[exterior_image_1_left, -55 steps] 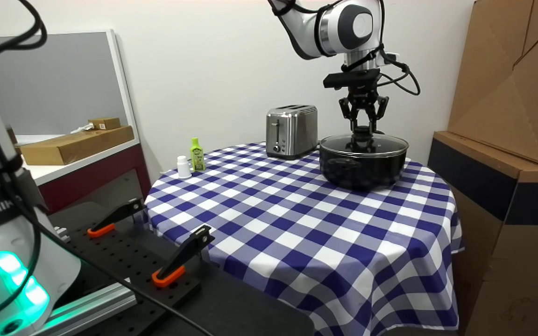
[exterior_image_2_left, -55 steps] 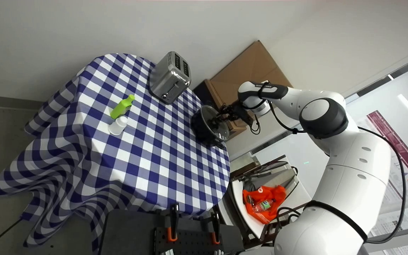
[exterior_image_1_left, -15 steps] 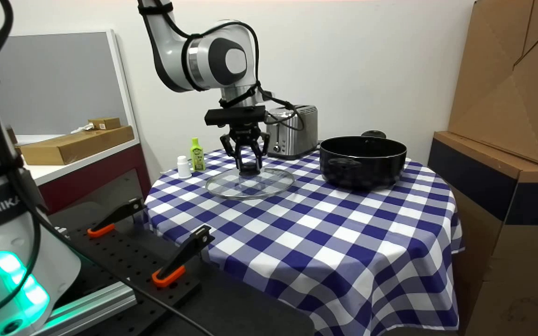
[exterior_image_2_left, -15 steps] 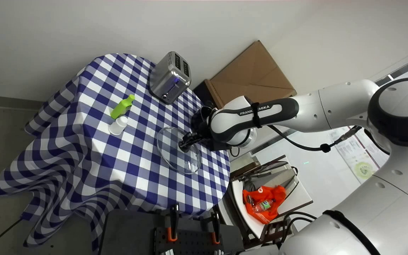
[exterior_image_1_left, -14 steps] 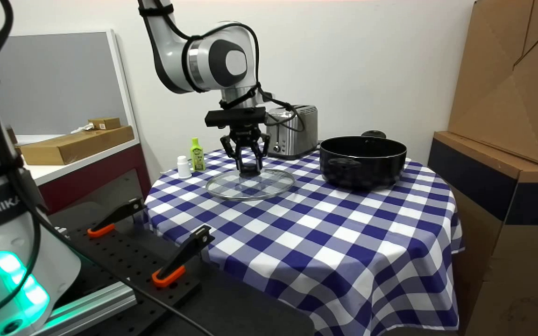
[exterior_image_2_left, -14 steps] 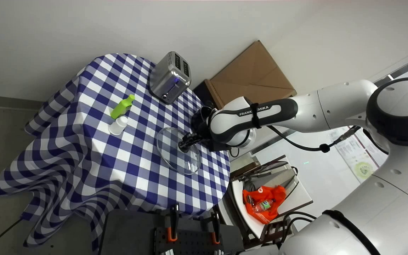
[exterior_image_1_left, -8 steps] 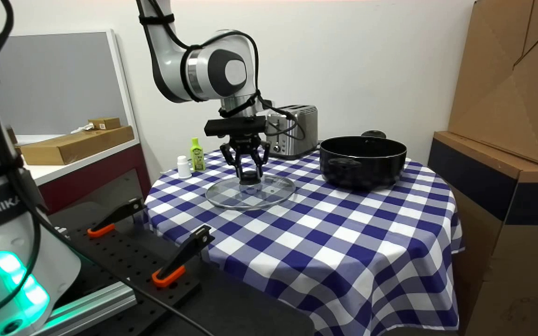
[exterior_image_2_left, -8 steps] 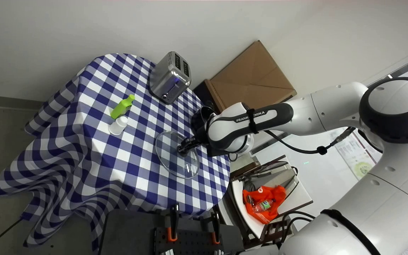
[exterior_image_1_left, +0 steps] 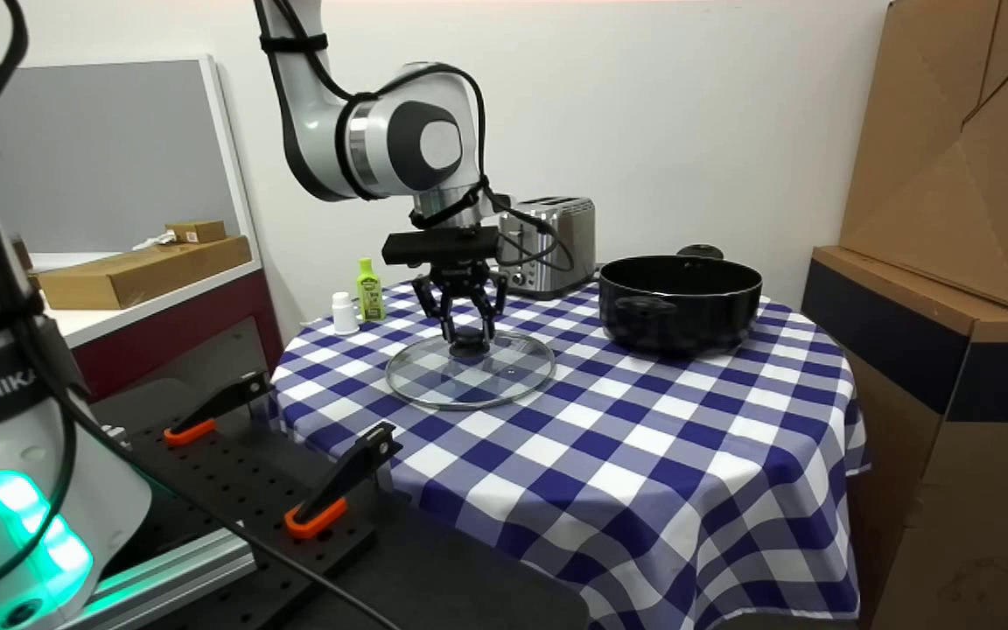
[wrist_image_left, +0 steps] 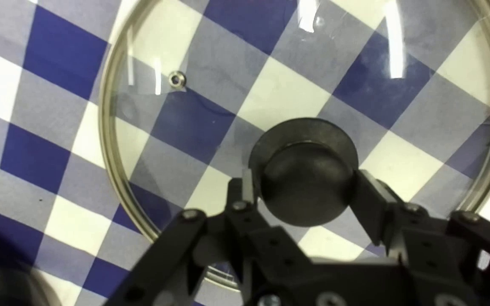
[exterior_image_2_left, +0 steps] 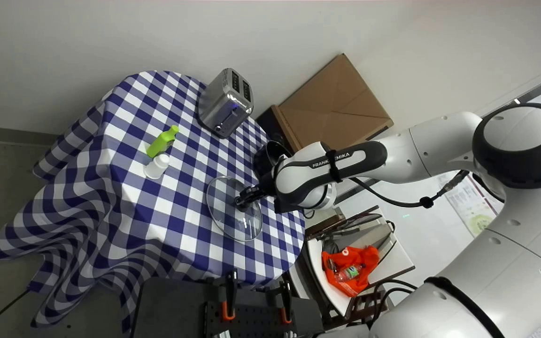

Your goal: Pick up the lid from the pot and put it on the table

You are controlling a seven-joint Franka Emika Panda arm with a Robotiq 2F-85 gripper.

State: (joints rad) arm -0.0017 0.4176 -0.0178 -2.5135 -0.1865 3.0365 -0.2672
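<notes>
The glass lid [exterior_image_1_left: 469, 381] is level over the left part of the checkered table [exterior_image_1_left: 609, 429]. It also shows in an exterior view [exterior_image_2_left: 233, 216]. Its rim looks at or just above the cloth; I cannot tell whether it touches. My gripper [exterior_image_1_left: 469, 337] points down with its fingers on both sides of the black knob. In the wrist view the gripper [wrist_image_left: 302, 182] is closed around the knob of the lid [wrist_image_left: 287, 97]. The black pot [exterior_image_1_left: 679, 306] stands uncovered to the right in an exterior view. It is partly hidden by the arm in an exterior view [exterior_image_2_left: 265, 162].
A silver toaster [exterior_image_1_left: 548, 249] stands behind the arm. A green bottle [exterior_image_1_left: 370, 290] and a white shaker [exterior_image_1_left: 345, 313] stand left of the lid. Cardboard boxes [exterior_image_1_left: 950, 219] rise at the right. Orange-tipped clamps [exterior_image_1_left: 342, 481] sit at the near table edge.
Over 3.7 seconds my gripper lifts the lid off the pot and carries it over the table, toward the bottle. In the last second, lid and gripper move down and slightly nearer the front.
</notes>
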